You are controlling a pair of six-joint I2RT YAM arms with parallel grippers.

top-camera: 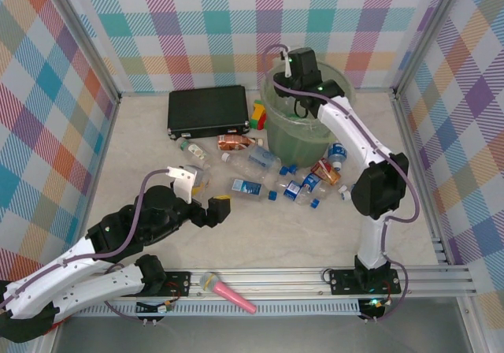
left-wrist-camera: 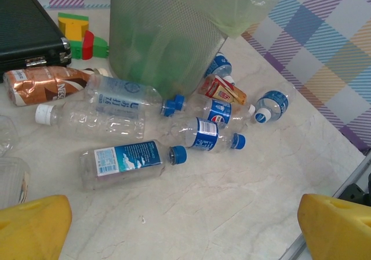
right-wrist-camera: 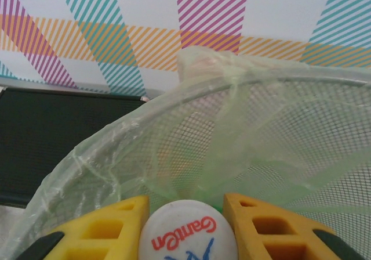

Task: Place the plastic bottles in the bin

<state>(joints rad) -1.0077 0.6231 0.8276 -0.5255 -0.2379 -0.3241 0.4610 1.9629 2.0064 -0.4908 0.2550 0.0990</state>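
Above the bin (right-wrist-camera: pixel 278 138), bottle (right-wrist-camera: pixel 188 231) pinched between right jaws.

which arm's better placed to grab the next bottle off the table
Left. The left hand is open and raised over the table, facing the blue-labelled bottle lying just ahead. The right hand is shut on a white-capped bottle above the bin, so it is busy.

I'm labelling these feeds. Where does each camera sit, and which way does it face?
Top external: above, behind the bases, looking down on the table; left arm, right arm show.
Left wrist: raised, facing bottles and bin; open left hand, yellow fingertips.
Right wrist: over the bin rim, facing the back wall; right hand shut on a bottle.
All share: bin, black case.
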